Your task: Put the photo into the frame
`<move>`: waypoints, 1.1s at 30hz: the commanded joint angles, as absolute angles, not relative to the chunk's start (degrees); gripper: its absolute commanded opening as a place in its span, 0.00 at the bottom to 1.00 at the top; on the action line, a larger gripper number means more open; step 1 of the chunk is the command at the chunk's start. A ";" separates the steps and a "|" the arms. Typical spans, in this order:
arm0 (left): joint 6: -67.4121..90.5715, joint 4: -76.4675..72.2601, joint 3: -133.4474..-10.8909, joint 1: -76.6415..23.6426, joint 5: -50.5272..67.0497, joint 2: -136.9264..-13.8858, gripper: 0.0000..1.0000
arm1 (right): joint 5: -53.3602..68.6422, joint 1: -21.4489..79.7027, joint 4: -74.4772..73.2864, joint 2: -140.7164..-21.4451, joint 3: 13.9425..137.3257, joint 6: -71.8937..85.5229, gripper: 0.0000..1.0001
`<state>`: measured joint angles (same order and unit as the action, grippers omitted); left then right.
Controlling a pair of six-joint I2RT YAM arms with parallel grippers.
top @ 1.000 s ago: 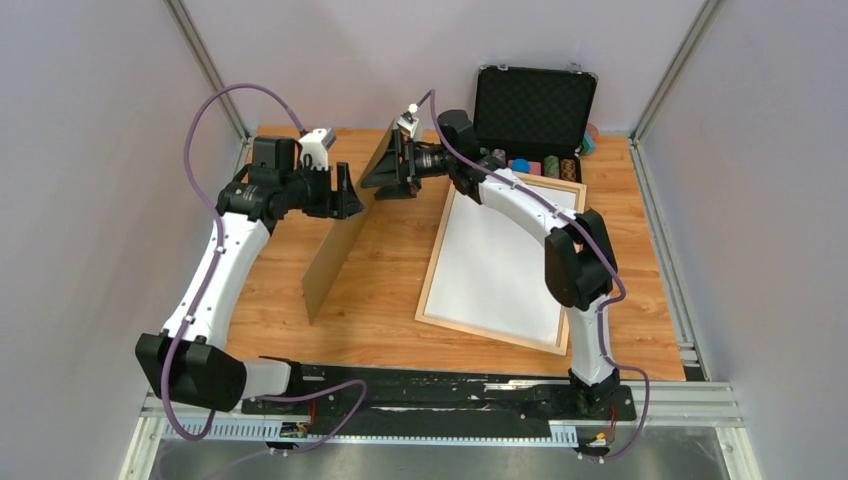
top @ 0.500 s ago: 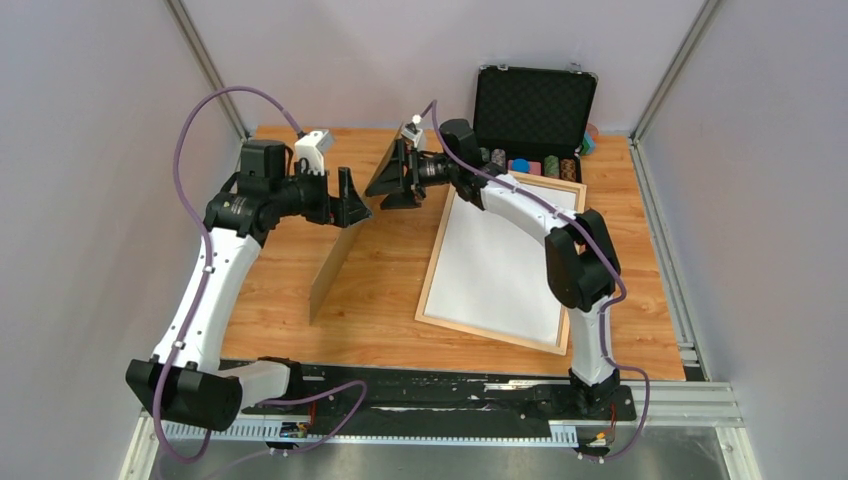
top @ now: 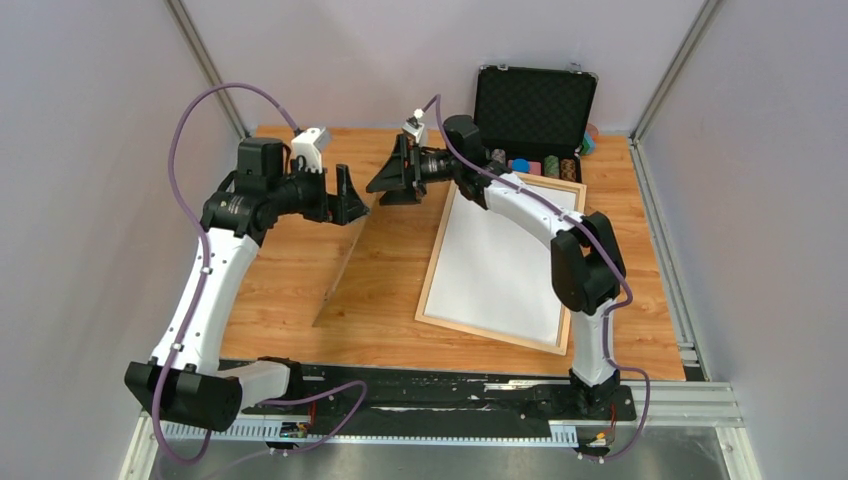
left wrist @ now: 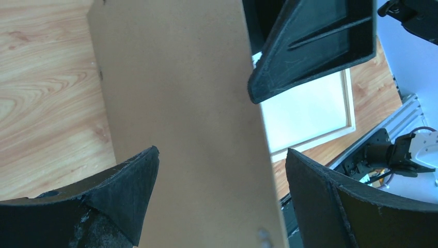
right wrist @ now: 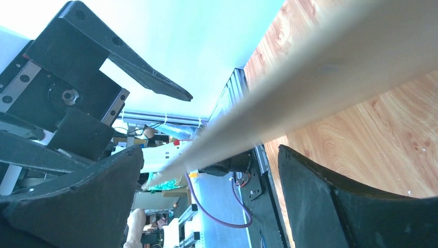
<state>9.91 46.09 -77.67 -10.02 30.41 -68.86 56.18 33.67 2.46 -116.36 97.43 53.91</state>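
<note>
Right of centre, the photo [top: 500,265] lies white side up inside the frame [top: 431,272], flat on the table [top: 280,285].
Left of it I see the brown board [left wrist: 186,129] standing on edge, its top passing between the wide-spread fingers of my left claw [left wrist: 221,152] and my right claw [right wrist: 210,150].

- The backing board [right wrist: 330,67] was blurred in the right wrist view and ran off its right edge.
- The photo [top: 495,265] lay white side up, so its printed face was hidden.
- The right arm [top: 520,203] covered part of the far rail of the frame [top: 432,268].
- The contents of the black case [top: 535,105] were too small to identify.
</note>
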 commanded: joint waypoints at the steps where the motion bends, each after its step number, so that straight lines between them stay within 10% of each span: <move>1: 8.82 46.67 -80.39 -9.98 28.23 -68.80 1.00 | 57.37 33.57 5.74 -112.42 96.83 55.07 1.00; 17: 6.36 49.89 -80.19 -1.65 30.02 -67.68 1.00 | 46.74 34.59 -3.75 -115.52 94.94 46.19 0.86; 33: -4.27 43.15 -67.78 14.81 30.67 -76.62 1.00 | 39.76 33.24 -10.72 -119.83 97.68 39.20 0.00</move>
<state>-0.32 48.21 -69.12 12.32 29.06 -74.06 41.08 34.02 -11.92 -123.24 96.12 42.00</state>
